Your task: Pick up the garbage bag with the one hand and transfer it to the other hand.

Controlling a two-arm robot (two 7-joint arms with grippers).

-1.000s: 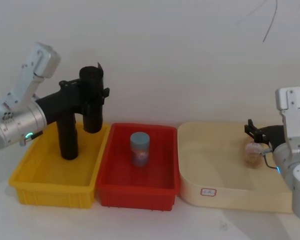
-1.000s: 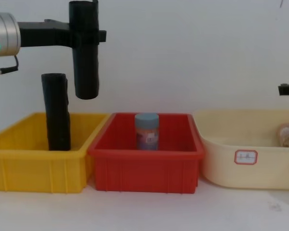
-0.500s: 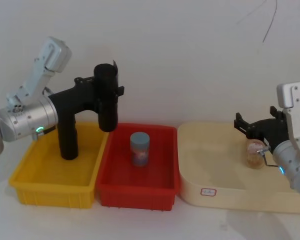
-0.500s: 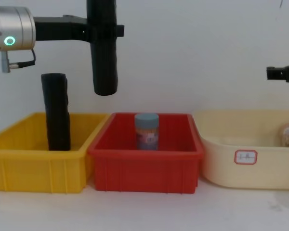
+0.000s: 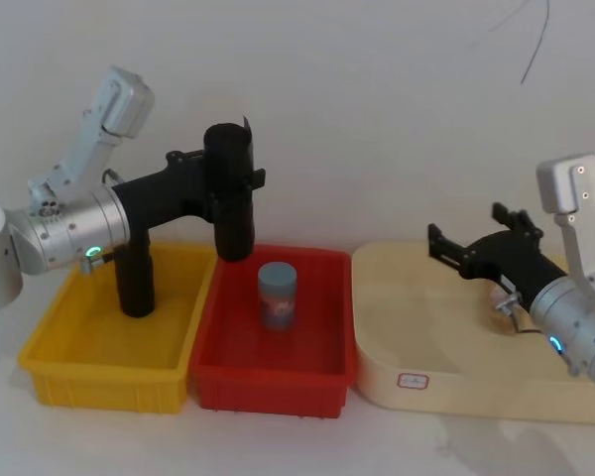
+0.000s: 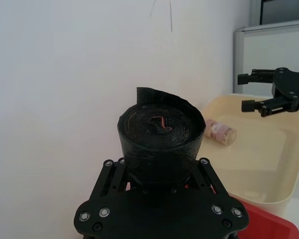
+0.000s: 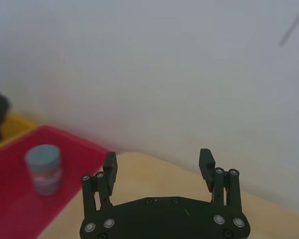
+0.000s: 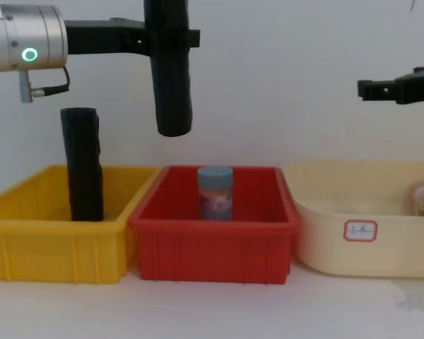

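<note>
A plain white wall fills the upper frame, with a thin dark line at upper right; a white desk spans the bottom edge.

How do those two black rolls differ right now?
The garbage bag hangs in the air, clamped by the left gripper; the other black roll stands in the yellow bin. The garbage bag has a loose edge sticking up on top; the other black roll's top looks flat. Both are upright and black.

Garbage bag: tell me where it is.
Head view, left of centre: the garbage bag is held upright by the left gripper above the red bin's left side.
</note>
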